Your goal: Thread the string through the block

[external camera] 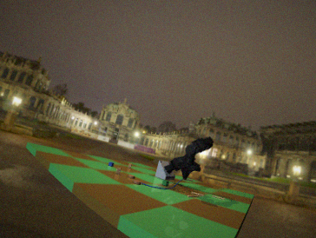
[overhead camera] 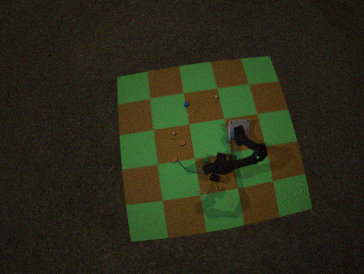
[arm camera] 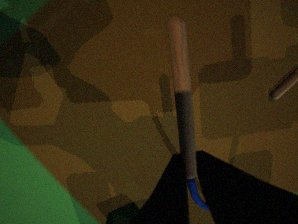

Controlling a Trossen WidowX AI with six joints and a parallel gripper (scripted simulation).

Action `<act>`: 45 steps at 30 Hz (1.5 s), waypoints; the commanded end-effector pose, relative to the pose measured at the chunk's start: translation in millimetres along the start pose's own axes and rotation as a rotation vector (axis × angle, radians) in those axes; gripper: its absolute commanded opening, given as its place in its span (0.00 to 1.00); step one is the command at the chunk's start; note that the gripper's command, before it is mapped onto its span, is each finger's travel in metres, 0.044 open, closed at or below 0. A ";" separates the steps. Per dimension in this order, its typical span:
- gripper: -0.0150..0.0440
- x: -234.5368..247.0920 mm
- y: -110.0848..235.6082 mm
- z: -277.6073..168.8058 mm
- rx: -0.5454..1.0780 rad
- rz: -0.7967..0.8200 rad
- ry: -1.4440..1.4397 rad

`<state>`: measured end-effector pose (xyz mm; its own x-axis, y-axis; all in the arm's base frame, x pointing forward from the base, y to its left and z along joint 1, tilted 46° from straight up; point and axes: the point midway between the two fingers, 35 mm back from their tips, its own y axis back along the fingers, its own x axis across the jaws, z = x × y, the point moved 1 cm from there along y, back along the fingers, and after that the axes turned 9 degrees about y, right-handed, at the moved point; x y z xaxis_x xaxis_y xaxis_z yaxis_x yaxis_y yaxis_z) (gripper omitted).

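My gripper (overhead camera: 208, 173) (external camera: 185, 177) (arm camera: 188, 160) is shut on the stick near its string end. The stick (arm camera: 180, 57) points away from the fingers above the brown tiles, its lower part in shade. The blue string (overhead camera: 186, 169) (external camera: 156, 188) (arm camera: 196, 196) runs from its end to the round button (overhead camera: 174, 159) (external camera: 137, 183) on the table. A small dark green block (overhead camera: 206, 160) (external camera: 166, 183) (arm camera: 122, 214) stands beside the gripper, at the bottom edge of the wrist view. No hole can be made out in it, and the string's path near the fingers is partly hidden.
Loose sticks (overhead camera: 217, 187) (external camera: 195, 194) (arm camera: 285, 85) lie near the gripper, and another stick (overhead camera: 192, 112) lies farther off. A blue cube (overhead camera: 186, 104) (external camera: 111, 164), a round disc (overhead camera: 182, 143) (external camera: 131, 177) and small wooden pieces (overhead camera: 173, 133) are also on the table. The arm's grey base (overhead camera: 233, 131) stands behind.
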<state>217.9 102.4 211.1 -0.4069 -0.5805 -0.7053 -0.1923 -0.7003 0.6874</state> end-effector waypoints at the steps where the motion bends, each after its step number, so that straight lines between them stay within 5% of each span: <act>1: 0.25 -2.7 0.6 -2.8 -0.001 -0.001 -0.117; 45: 0.25 -28.4 3.7 -36.3 -0.002 -0.003 -1.664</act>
<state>258.6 101.0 226.3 -0.8876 0.4243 0.1791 -0.1957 -0.6995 0.6873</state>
